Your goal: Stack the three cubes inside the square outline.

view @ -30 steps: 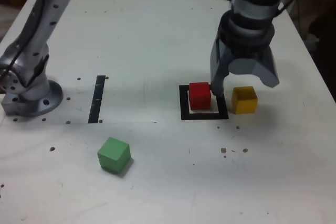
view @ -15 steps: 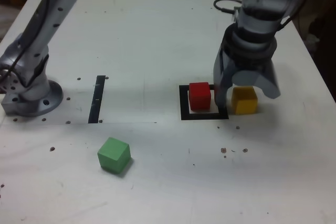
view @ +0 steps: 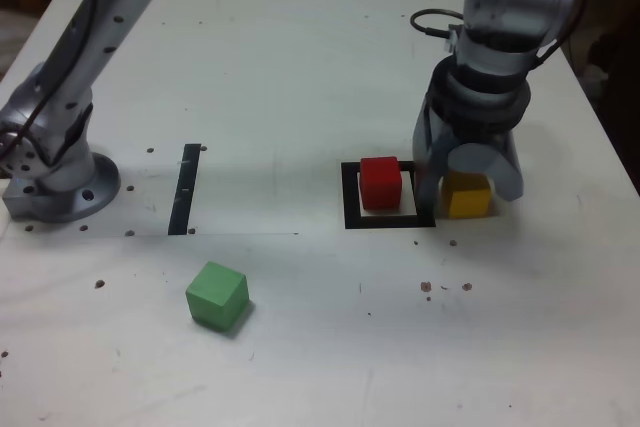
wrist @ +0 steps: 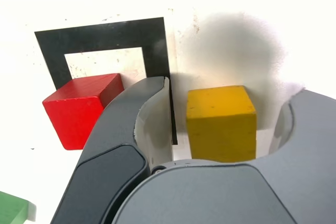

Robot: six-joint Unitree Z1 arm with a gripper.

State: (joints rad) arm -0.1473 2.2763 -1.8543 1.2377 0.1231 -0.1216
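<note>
A pale white bench [view: 300, 67] carries three small matte blocks and a flat thick black square outline [view: 350, 197] with a pale centre. The small red matte cube [view: 381, 183] sits inside the outline, toward its near left side, and hides part of the pale centre. Just beside the outline, on the exterior view's right, the small yellow matte cube [view: 467, 196] rests on the bench between the two fingers of the grey gripper [view: 466, 169], which reaches down from above. The gripper covers the yellow cube's top in the exterior view. In the wrist view a clear gap shows between the yellow cube [wrist: 221, 123] and the finger nearer the outline; the other finger also shows a gap to the cube, and the jaws stand apart around the cube without a visible clamp. The small green matte cube [view: 217, 295] lies well apart, toward the bench's near edge. A thin black strip [view: 185, 188] lies near the arm's grey base [view: 60, 182].
</note>
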